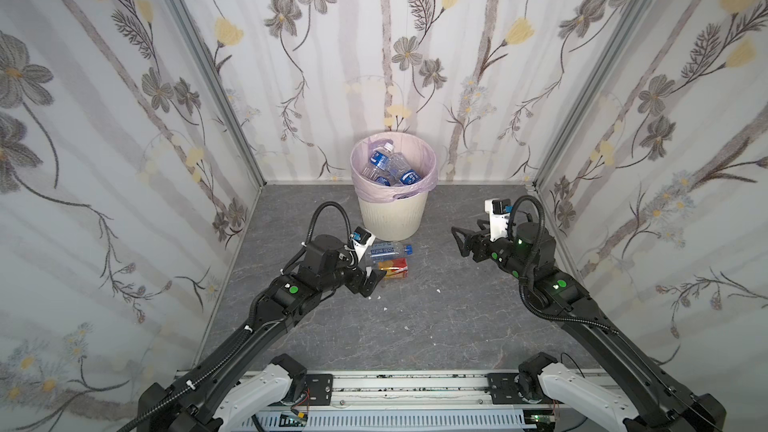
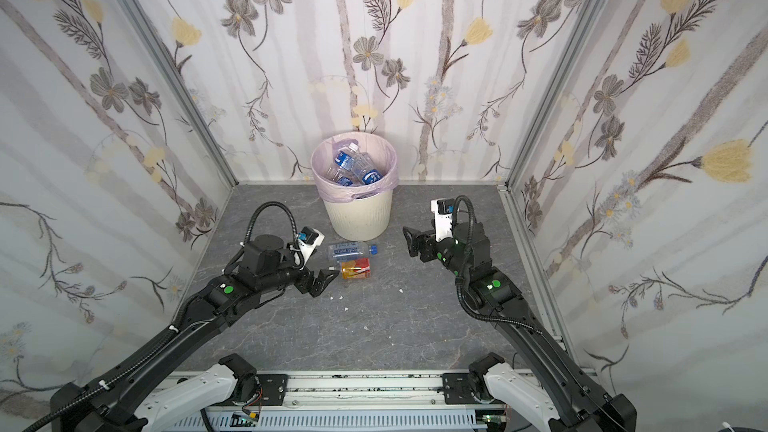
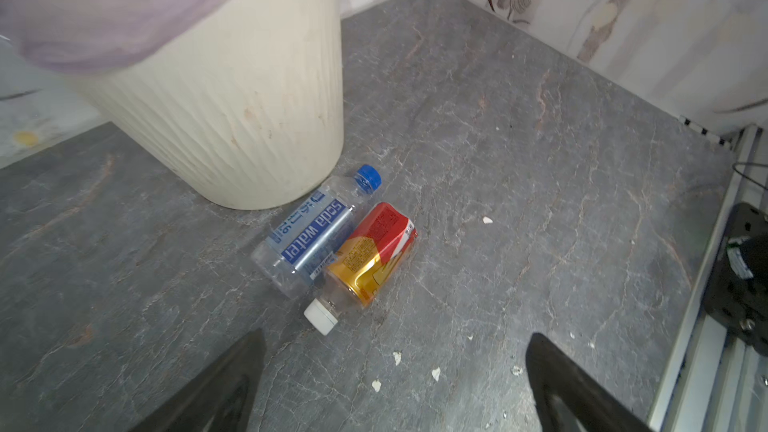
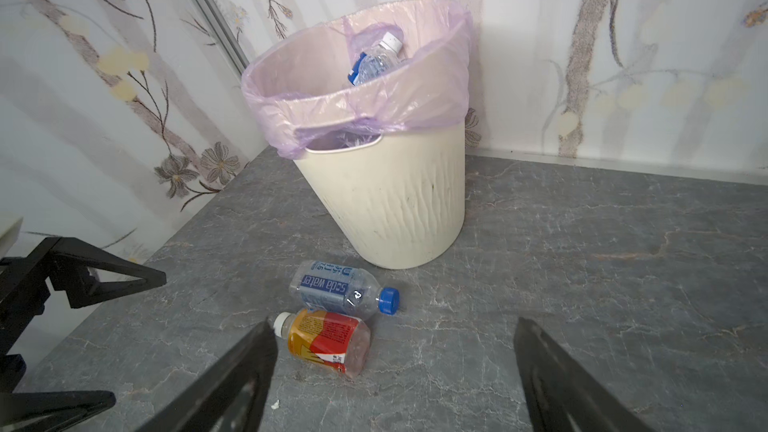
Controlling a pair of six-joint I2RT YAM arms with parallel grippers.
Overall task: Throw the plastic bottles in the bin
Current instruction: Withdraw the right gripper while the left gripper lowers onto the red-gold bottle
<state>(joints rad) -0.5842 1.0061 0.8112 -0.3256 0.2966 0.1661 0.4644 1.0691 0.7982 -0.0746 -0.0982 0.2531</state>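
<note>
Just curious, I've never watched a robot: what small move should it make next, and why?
Probably the left gripper should ease forward and down around the red-labelled bottle: its jaws stand open, and that bottle lies closest ahead, beside the soda water bottle, both lying outside the bin.

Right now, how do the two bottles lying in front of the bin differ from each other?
The soda water bottle has a blue label and blue cap; the red-orange bottle has a white cap. The soda water bottle is longer and lies nearer the bin; the red-orange bottle is stubbier. Their caps point opposite ways. Both lie on their sides, side by side, on the grey floor, unheld.
</note>
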